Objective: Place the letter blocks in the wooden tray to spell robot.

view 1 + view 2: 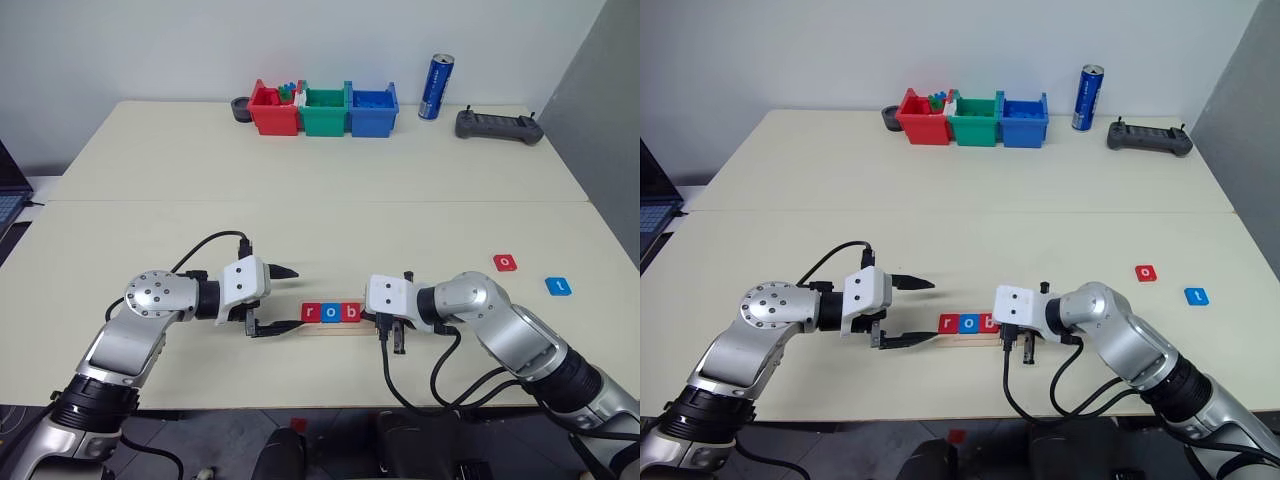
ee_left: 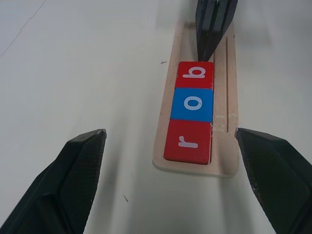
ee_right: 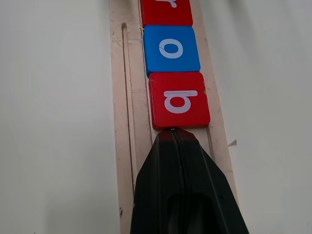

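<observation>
Where tiles (image 2: 191, 111) fill the tray (image 2: 227, 146), they read "rob".

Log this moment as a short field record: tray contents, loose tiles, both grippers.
tray: long pale wooden tray near the table's front edge
in tray: red r tile, blue o tile, red b tile, side by side
loose: red o tile and blue t tile flat on the table
left gripper: open, at the tray's r end
right gripper: shut, tips at the b tile's edge
</observation>
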{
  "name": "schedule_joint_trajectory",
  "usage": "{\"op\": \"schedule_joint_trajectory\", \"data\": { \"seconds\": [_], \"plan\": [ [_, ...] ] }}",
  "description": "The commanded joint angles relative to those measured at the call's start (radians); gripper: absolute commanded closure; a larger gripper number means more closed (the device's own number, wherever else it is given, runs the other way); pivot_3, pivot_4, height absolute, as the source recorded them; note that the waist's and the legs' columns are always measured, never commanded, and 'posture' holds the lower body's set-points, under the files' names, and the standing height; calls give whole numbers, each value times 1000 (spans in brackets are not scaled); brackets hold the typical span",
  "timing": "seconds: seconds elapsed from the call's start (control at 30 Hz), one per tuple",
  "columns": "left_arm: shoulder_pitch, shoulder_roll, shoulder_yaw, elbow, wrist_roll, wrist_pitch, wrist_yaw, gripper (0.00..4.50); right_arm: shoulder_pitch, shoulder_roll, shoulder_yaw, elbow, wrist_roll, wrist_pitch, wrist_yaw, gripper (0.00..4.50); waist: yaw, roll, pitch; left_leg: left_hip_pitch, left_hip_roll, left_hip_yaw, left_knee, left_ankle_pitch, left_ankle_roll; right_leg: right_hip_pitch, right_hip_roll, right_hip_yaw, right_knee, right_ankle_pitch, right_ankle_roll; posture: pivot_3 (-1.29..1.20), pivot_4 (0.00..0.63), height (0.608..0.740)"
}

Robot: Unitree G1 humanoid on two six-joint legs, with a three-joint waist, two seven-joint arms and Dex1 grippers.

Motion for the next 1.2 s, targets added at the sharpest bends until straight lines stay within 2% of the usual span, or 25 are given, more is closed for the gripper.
{"op": "schedule_joint_trajectory", "data": {
  "seconds": [0.03, 0.1, 0.2, 0.3, 0.43, 0.57, 0.7, 0.83, 1.2],
  "plan": [
    [-2, 0, 6, -39, -2, -2, 4, 0, -23, -5, -32, -22, -3, -22, 6, 4489, 0, 0, 0, 0, 0, 0, 0, 0, 0, 0, 0, 0, 0, 0, 0, 0, 150, 740],
    [-2, -3, 5, -40, -4, -1, 5, 0, -27, -23, -86, -45, 22, -6, 11, 4489, 0, 0, 0, 0, 0, 0, 0, 0, 0, 0, 0, 0, 0, 0, 0, 0, 150, 740],
    [0, -8, 4, -46, -6, 1, 8, 0, -14, -32, -182, -85, 62, 42, -11, 3897, 0, 0, 0, 0, 0, 0, 0, 0, 0, 0, 0, 0, 0, 0, 0, 0, 150, 740],
    [1, -17, 6, -54, -17, 10, 11, 0, 44, -50, -329, -148, 102, 121, -52, 2893, 1, 0, 0, 0, 0, 0, 0, 0, 0, 0, 0, 0, 0, 0, 0, 0, 150, 740],
    [-11, -30, 16, -78, -48, 47, 10, 0, 217, -40, -579, -227, 134, 192, -155, 1427, 14, -1, 0, -2, -1, -1, 0, 0, 0, 0, -1, -2, 0, 0, 0, 0, 150, 740],
    [-34, -32, 20, -77, -66, 68, 1, 0, 339, 68, -763, -204, 57, 144, -400, 26, 16, -1, 0, -1, -1, -1, 0, 0, 0, 0, -1, -1, 0, 0, 0, 0, 150, 740],
    [-58, -32, 23, -78, -94, 84, -20, 0, 407, 164, -854, -160, 73, 154, -513, 26, 7, 0, -1, 1, 0, 1, 0, 0, 0, 0, 0, 1, 1, 0, 0, 0, 150, 740],
    [-68, -30, 23, -89, -110, 92, -33, 0, 372, 218, -899, -57, 84, 144, -594, 26, -3, 0, 0, 1, 0, 2, 0, 0, 0, 1, 0, 2, 1, 0, 0, 0, 150, 740],
    [-55, -33, 16, -104, -101, 87, -28, 0, 232, 213, -879, 275, 120, 75, -642, 26, -3, 0, 0, 1, 0, 2, 0, 0, 0, 1, 0, 3, 1, 0, 0, 0, 150, 740]
  ]
}}
